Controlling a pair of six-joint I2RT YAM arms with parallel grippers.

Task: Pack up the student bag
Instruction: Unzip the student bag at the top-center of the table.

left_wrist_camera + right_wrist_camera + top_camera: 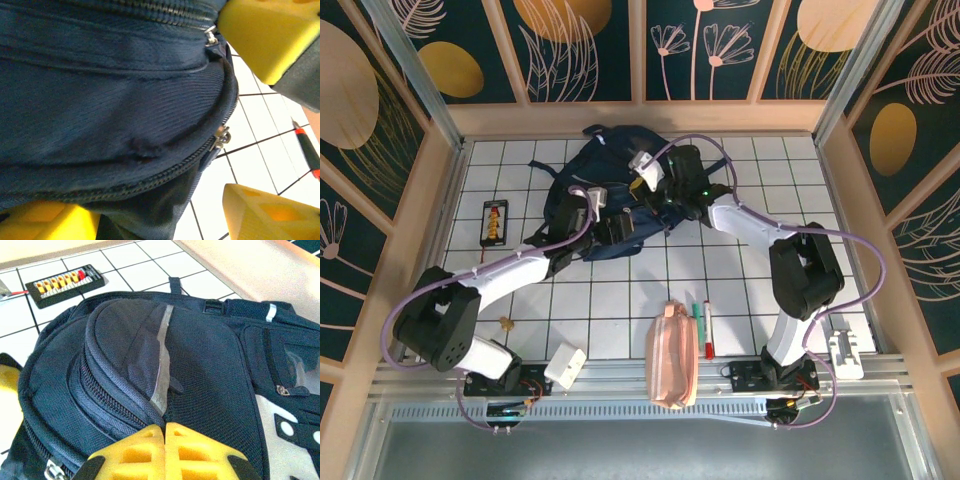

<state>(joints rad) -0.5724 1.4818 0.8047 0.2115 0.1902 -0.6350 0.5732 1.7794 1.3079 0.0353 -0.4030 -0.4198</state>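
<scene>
The student bag [610, 175], a large navy backpack, lies at the back middle of the table. In the right wrist view its front pocket with the pale stripe [161, 347] bulges upward. My right gripper [165, 432] is shut, pinching a fold of that fabric at the stripe's lower end; it sits on the bag's right side [658, 190]. My left gripper [155, 215] is open, its yellow fingers [272, 212] straddling the bag's zippered edge, near a metal zipper pull [221, 137]. It meets the bag's near side [605, 225].
A pink pencil pouch [672, 355] lies at the front edge, with a green pen [698, 322] and a red pen [708, 332] beside it. A black connector board [495, 221] sits left of the bag. A white box [565, 365] lies front left.
</scene>
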